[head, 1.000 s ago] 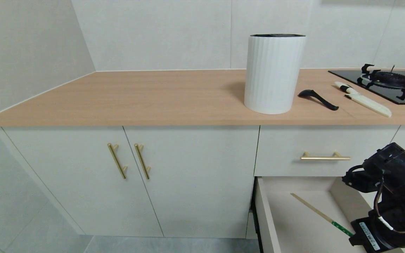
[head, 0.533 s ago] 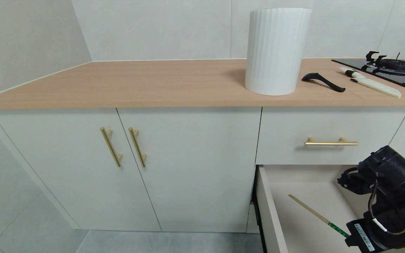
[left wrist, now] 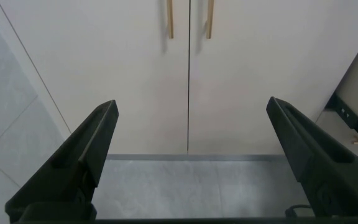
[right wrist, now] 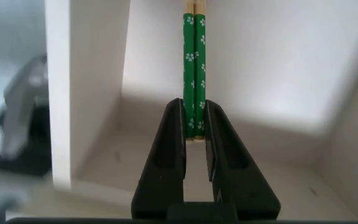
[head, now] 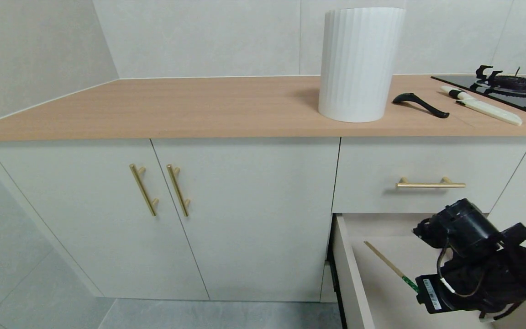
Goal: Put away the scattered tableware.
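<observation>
the right gripper (right wrist: 194, 121) pinches a pair of pale wooden chopsticks with green flowered ends (right wrist: 194, 62) by those green ends. the sticks stretch ahead of its tips, inside the open white drawer (head: 343, 256). the left gripper (left wrist: 191, 112) is spread wide, facing white cabinet doors (left wrist: 135, 81).

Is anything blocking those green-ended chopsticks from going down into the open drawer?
Nothing visible does. The right hand grips the chopsticks by their green ends, above the open drawer, and the drawer floor under them looks bare.
</observation>
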Controlling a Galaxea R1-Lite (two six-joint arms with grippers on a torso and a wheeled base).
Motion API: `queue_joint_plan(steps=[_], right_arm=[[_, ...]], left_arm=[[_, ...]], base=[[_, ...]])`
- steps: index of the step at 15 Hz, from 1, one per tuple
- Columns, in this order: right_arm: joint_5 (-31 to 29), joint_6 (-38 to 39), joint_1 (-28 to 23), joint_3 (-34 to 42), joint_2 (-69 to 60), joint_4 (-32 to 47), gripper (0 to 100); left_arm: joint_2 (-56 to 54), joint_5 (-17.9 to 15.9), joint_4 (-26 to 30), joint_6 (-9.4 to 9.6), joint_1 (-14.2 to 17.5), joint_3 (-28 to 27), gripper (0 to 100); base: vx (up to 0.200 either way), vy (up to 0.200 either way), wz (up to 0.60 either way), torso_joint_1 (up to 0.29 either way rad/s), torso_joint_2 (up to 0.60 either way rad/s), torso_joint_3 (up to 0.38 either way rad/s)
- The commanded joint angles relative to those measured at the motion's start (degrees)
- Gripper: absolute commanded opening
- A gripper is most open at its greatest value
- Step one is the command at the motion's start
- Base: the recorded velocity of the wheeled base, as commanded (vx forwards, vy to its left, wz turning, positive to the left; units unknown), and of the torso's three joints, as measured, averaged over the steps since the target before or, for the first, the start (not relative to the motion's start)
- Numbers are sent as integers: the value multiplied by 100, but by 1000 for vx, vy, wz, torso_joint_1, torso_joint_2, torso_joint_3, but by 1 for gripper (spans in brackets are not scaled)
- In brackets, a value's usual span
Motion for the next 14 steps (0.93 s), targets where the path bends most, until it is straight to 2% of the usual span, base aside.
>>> queue_joint_plan(steps=[1,5,14], right_arm=[[-324,293,-4,97,1029,-513,0],[-438,276,-4,387,1829,-1524,0],[-526,249,-92,440,2145,-1831,0]], left_arm=[[0,1,-1,-1,-4,0,100],[0,1,-1,-1,5,0,100],[0,1,-1,-1,-4,0,100]], base=[[0,0,0,0,0,0],[0,0,0,0,0,0],[0,0,0,0,0,0]])
